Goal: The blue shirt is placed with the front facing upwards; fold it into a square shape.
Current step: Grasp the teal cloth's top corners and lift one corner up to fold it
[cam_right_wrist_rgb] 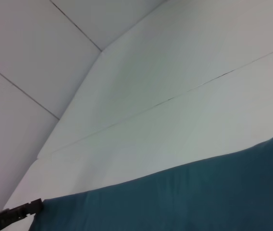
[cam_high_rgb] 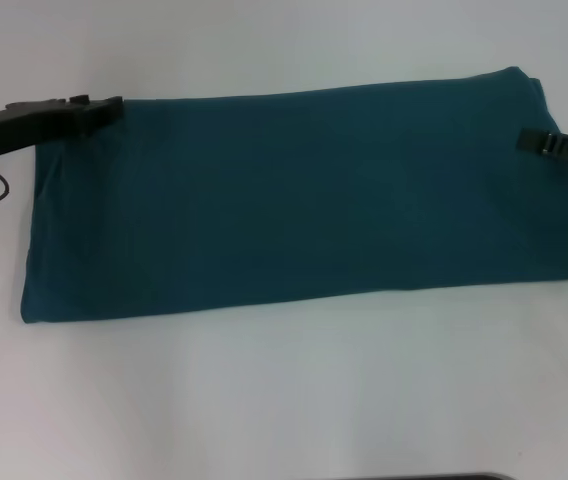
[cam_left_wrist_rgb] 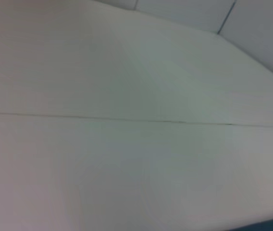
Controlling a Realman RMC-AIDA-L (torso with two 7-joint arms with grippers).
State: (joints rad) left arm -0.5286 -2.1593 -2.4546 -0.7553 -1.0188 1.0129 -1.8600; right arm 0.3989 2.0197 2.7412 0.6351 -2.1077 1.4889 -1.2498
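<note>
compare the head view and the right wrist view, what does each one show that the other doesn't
Only the head view shows the whole blue shirt as a long folded band, with its near edge and both ends, plus the right gripper at the shirt's right end. Only the right wrist view shows the seam lines running across the white table beyond the shirt. Both show the shirt's far edge, the white table and the left gripper at the shirt's far left corner, which appears in the right wrist view as a dark tip at the cloth's end.
</note>
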